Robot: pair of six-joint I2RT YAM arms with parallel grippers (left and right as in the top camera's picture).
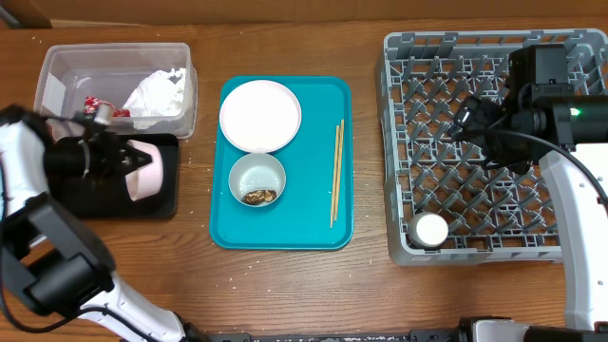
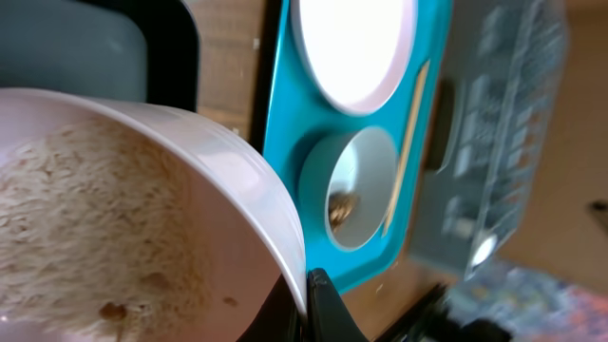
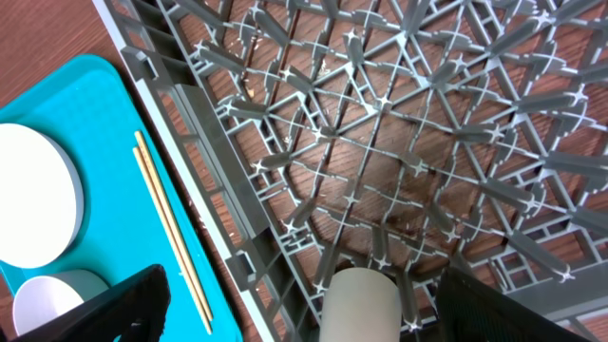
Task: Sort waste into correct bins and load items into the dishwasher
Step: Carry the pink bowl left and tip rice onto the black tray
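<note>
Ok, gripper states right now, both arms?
Left gripper: closed on the rim of the white round bowl smeared with rice.
Right gripper: open, empty, over the square grey plastic dish rack.

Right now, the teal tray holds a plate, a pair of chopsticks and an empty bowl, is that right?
Not quite: the bowl is not empty. The overhead view shows brown food scraps lying in it. The plate and chopsticks do lie on the teal tray as you say.
</note>
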